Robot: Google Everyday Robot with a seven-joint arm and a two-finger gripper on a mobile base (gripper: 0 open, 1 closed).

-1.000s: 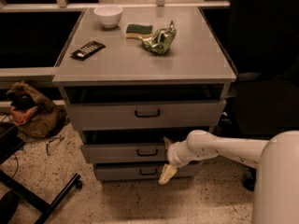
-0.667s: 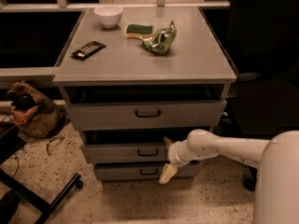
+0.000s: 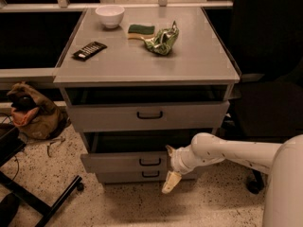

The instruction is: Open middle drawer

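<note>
The middle drawer point(image 3: 124, 161) is the second of three in the grey cabinet. It stands pulled out a little, with a dark gap above its low front, and has a small black loop handle point(image 3: 150, 161) at its centre. My gripper point(image 3: 170, 166) is at the right part of that drawer front, just right of the handle. It is open, with one cream finger point(image 3: 169, 150) above and the other point(image 3: 171, 182) hanging below, and it holds nothing. My white arm point(image 3: 227, 151) reaches in from the right.
The taller top drawer point(image 3: 149, 116) is also ajar; the lowest drawer point(image 3: 150, 174) sits shut below. On the cabinet top point(image 3: 199, 65) lie a white bowl point(image 3: 110, 15), sponge point(image 3: 141, 30), green bag point(image 3: 162, 39) and remote point(image 3: 89, 50). A brown bag point(image 3: 33, 115) and chair base point(image 3: 42, 197) are at the left.
The middle drawer's front has come out slightly toward the camera, and the gripper has shifted a little with it.
</note>
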